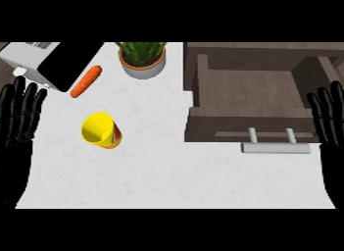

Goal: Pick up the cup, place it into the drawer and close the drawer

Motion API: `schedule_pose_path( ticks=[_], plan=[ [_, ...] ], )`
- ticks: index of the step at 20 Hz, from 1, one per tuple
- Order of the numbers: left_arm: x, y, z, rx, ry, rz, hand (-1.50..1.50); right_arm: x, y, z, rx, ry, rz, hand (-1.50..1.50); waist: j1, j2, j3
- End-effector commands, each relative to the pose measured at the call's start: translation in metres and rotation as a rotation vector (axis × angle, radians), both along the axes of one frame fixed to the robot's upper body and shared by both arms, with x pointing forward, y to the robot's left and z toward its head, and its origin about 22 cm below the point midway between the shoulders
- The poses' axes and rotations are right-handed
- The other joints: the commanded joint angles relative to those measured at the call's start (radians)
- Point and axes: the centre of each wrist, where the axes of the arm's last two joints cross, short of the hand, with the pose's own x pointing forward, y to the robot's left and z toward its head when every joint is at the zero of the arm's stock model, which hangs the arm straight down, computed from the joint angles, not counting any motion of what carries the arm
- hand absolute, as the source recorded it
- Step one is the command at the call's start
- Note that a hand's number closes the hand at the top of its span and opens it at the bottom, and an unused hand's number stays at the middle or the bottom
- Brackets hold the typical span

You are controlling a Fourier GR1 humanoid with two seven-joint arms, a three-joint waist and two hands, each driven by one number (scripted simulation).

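A yellow cup (100,130) with a red and green band stands on the white counter (174,171), left of the middle, its mouth tilted toward the view. To the right, a brown wooden drawer (250,90) is pulled open, with a grey bar handle (274,147) on its front. My left hand (12,132) rests open at the left edge, fingers up, a short way left of the cup. At the right edge my right hand (337,132) rests open, fingers up, beside the drawer's front right corner. Neither hand touches anything.
An orange carrot (86,81) lies at the back left, next to a white and black appliance (48,61). A potted green plant (142,59) stands at the back, just left of the drawer cabinet.
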Motion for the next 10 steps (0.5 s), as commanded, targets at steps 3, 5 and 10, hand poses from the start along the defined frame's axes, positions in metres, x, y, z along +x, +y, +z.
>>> schedule_pose_path(
  ticks=[3,5,10],
  plan=[
    [0.008,-0.030,-0.018,-0.060,0.032,-0.001,-1.50,0.001,0.006,0.005,-0.010,0.003,-0.009,-1.50,-0.006,-0.035,0.025],
    [0.014,-0.054,-0.001,-0.071,0.007,-0.012,-1.50,0.007,-0.011,-0.001,0.006,0.000,-0.037,-1.50,-0.008,-0.035,0.026],
    [0.017,-0.053,-0.021,-0.326,0.166,0.007,-1.50,0.012,-0.020,0.010,-0.099,0.065,-0.018,-1.50,-0.006,-0.034,0.025]
  ],
)
